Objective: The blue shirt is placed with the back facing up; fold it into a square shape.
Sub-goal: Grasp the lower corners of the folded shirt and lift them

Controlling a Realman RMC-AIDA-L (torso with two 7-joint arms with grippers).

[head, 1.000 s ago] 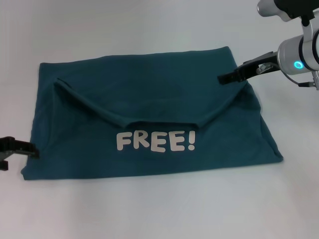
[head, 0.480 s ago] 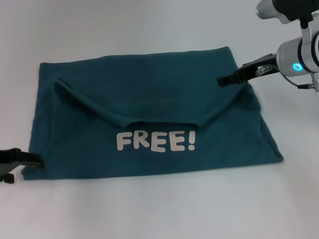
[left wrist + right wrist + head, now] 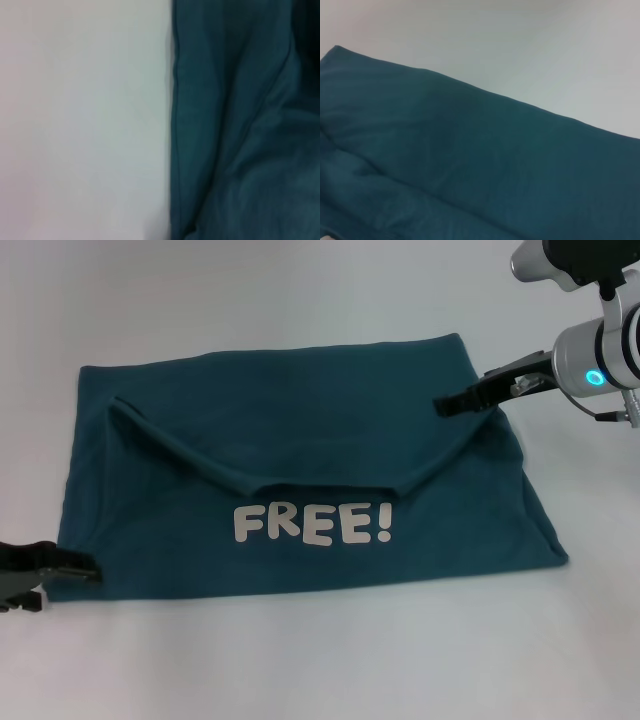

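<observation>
The blue shirt lies flat on the white table as a wide folded shape. A flap is turned over it, and the white "FREE!" lettering faces up near the front edge. Low at the shirt's near-left corner is my left gripper, open, with its upper finger reaching onto the cloth edge. The left wrist view shows the shirt's side hem against bare table. My right gripper hovers open over the far-right edge of the shirt. Shirt cloth fills the lower part of the right wrist view.
The white table surrounds the shirt on all sides. The right arm's silver wrist with a blue light hangs at the far right.
My left gripper has slid rightward and slightly nearer, reaching the shirt's near-left corner. The right gripper has barely shifted. The shirt lies as before.
</observation>
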